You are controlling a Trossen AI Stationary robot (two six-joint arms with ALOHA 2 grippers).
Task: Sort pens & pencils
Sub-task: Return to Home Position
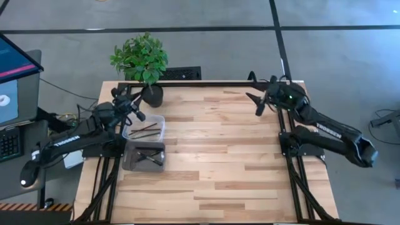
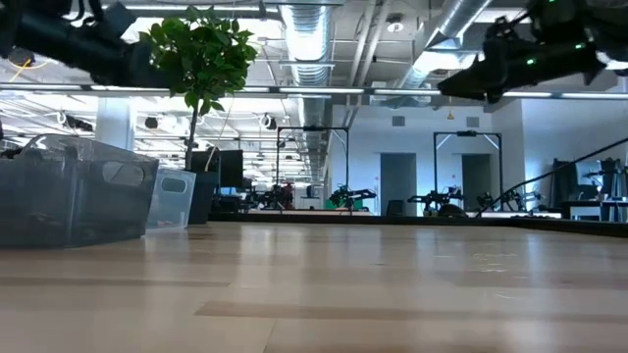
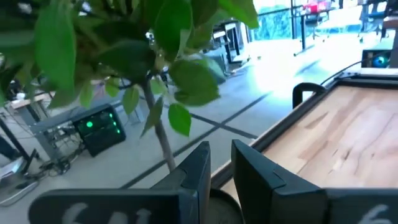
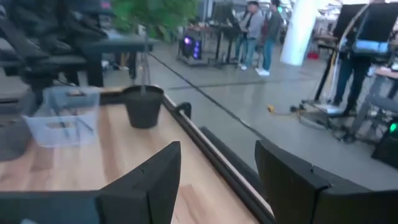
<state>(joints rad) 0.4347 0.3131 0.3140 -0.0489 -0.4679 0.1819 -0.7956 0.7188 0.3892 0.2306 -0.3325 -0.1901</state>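
Inspecting the tabletop [image 1: 219, 156], you found the pens & pencils [image 1: 147, 129] lying in the clear bin [image 1: 161, 120] and grey bin [image 1: 128, 164]. They looked light, stiff and slippery, best pinched mid-shaft. The left gripper [image 3: 221, 155] stood narrowly parted and the right gripper [image 4: 217, 158] wide, both empty.

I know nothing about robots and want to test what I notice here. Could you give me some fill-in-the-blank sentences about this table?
The pens & pencils lie in ___ bins, a clear bin and a grey bin.
Seen from above, both bins stand on the ___ side of the table.
Growing from the black pot is a leafy green ___.
The right gripper is open and holds ___.

Missing words: two; left; plant; nothing.
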